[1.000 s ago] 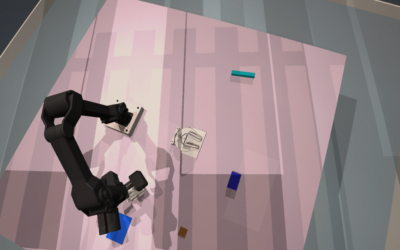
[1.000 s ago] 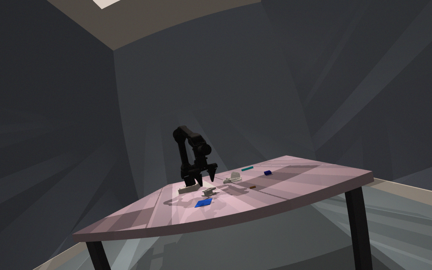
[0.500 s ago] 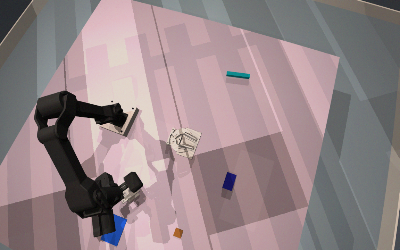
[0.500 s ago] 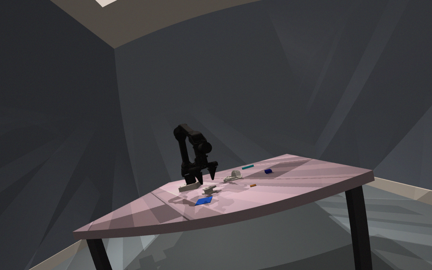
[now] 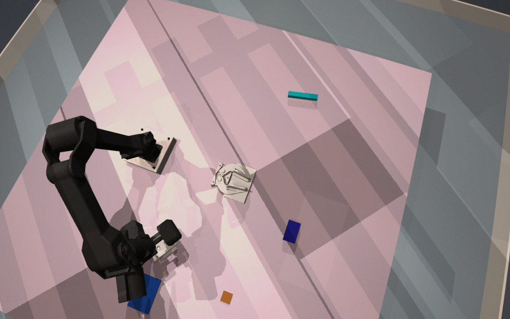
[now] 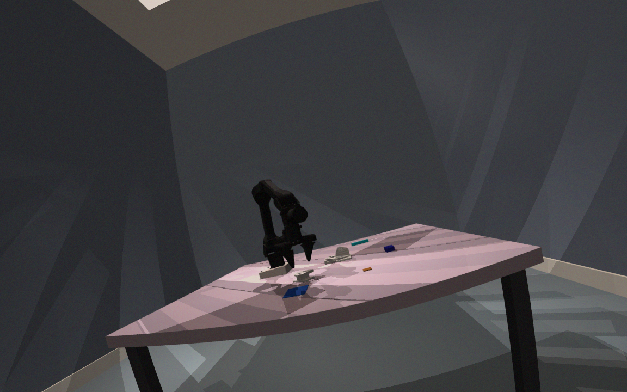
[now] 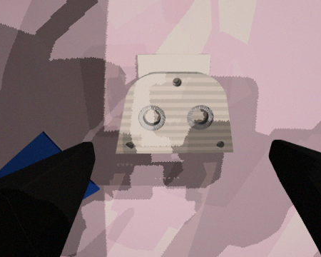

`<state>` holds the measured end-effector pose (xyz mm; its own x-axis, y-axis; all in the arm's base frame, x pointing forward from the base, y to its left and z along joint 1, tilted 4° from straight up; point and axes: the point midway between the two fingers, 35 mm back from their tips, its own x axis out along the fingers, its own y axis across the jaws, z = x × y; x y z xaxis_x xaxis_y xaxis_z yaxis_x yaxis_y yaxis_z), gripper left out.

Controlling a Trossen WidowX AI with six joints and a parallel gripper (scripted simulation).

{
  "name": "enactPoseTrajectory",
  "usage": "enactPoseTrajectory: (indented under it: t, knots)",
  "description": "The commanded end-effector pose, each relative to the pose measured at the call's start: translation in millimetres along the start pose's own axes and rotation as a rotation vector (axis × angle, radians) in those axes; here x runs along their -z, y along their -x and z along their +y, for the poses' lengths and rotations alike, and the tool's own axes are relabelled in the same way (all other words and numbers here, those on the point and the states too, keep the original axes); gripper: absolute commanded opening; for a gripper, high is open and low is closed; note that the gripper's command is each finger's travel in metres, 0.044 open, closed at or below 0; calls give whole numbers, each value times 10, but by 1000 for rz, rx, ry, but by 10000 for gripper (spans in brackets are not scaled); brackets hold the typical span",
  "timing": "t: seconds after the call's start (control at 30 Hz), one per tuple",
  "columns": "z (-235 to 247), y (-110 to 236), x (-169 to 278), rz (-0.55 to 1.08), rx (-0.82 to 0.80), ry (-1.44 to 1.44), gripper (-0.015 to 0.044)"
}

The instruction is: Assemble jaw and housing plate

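top: overhead, down | exterior: distant, side-on | wrist: close, down | top/exterior share: tabletop (image 5: 328,130) (image 6: 403,273)

Housing plate (image 7: 176,100): showing cream — fine grey-brown stripes
Table (image 5: 328,130) (image 6: 432,273): showing pink — darker patches
Arm (image 5: 80,202) (image 6: 268,219): showing black
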<state>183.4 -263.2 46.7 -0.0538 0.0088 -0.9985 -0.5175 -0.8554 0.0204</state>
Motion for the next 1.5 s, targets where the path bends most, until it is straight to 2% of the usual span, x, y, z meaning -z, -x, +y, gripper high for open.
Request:
enactPoseTrajectory:
  t: [0.0, 0.4, 1.47]
  knots:
    - [5, -5, -1, -1, -3, -2, 440]
    - [1, -11, 1, 0, 0, 0, 440]
    - [17, -511, 23, -1, -3, -2, 440]
